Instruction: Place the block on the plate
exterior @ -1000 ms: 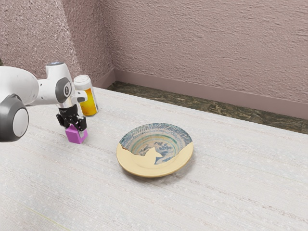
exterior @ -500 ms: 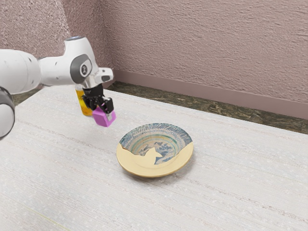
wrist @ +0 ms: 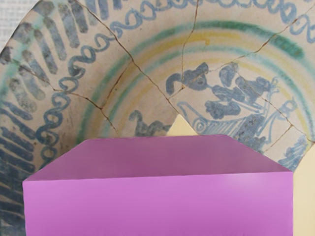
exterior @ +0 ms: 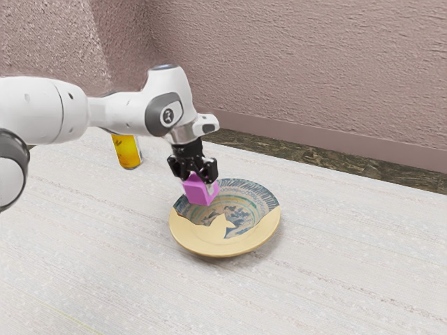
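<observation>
The magenta plastic-looking block (exterior: 198, 195) has travelled from the left of the exterior view, where it sat near the beer glass a second ago, and now hangs at the upper left part of the round ceramic plate (exterior: 187, 234), whose painted blue-and-green face is broken by a plain cream patch. The plate has not moved. The jaws are closed in on the block, parted only by its width, and grip it with a slight tilt. The carry thus looks nearly finished; what seems left is a little more travel toward the plate's middle, then lowering and letting go.

The white arm (exterior: 52, 112) now covers the top of the clear glass of amber beer (exterior: 127, 152), upper left in the exterior view. One pale fingertip (exterior: 211, 188) shows against the block's side; the opposite one is hidden. The block's underside is out of sight, so its clearance above the rim is hard to judge. In the wrist view the block blocks out the lower middle of the frame, and much of the plate's cream patch is hidden or cut off there.
</observation>
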